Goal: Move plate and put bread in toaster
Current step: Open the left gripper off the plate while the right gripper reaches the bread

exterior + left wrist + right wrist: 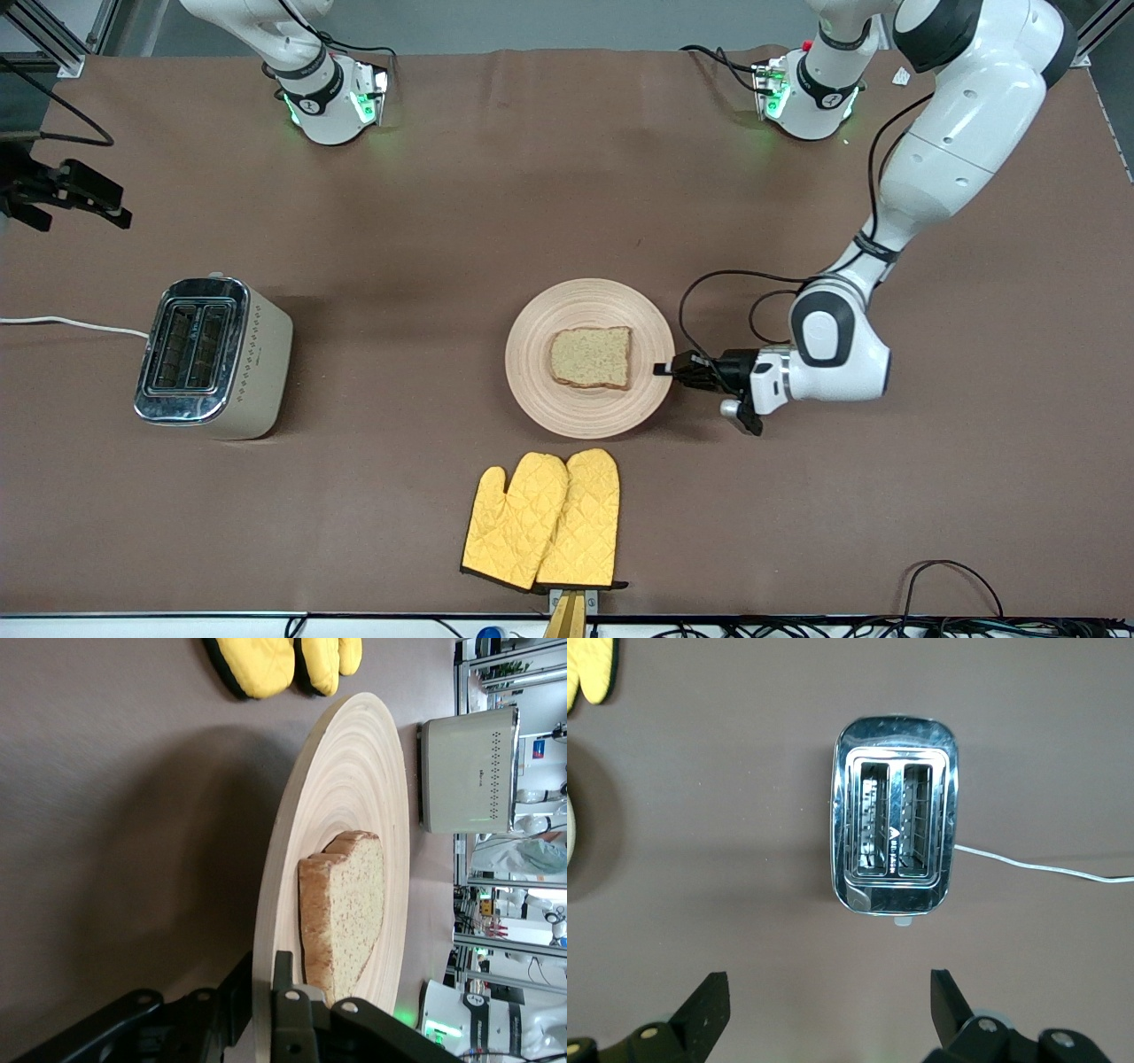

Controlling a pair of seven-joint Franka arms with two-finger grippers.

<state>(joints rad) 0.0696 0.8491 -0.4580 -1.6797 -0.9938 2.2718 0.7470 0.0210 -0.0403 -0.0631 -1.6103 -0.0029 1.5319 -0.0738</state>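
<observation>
The tan wooden plate [585, 301] is held up off the table by my left gripper, over mid-table, with the bread [592, 356] flat on it. My left gripper [663, 369] is at the plate's rim toward the left arm's end of the table. In the left wrist view the left gripper [266, 970] is shut on the plate [354, 771] at its rim, one finger over it and one under, close to the bread [350, 904]. The toaster [213, 354] stands toward the right arm's end, slots up. My right gripper [830, 979] is open and empty, high over the table beside the toaster [893, 815].
Two yellow oven mitts [545, 518] lie nearer the front camera than the plate, by the table's front edge. The toaster's white cord [62, 322] trails off the right arm's end of the table. Cables lie near the front edge at the left arm's end.
</observation>
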